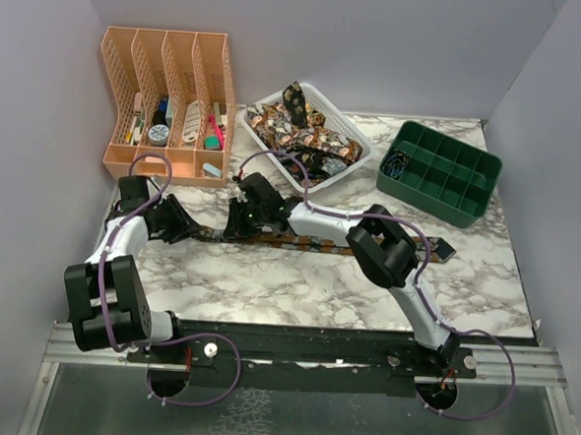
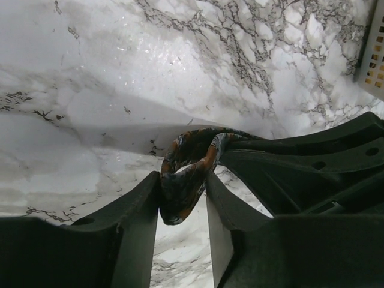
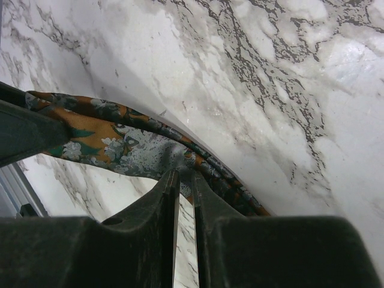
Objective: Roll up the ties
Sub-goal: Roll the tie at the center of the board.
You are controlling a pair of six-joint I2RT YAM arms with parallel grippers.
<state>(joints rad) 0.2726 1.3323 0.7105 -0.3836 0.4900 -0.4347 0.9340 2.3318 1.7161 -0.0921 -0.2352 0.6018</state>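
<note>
Marble table (image 1: 267,285). White basket (image 1: 353,135) at back centre. Orange organizer (image 1: 169,102) just left of basket, green tray (image 1: 441,173) right of basket, apart. One tie (image 1: 309,244) stretched flat on table in front of basket, running left-right, its left end lifted off the surface.

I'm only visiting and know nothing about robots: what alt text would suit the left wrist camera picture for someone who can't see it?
A looped end of a dark, orange-patterned tie sits between the left gripper's two black fingers, seen from just behind them. Behind it is a white marble table, and the right gripper reaches in from the right to the same tie.
</note>
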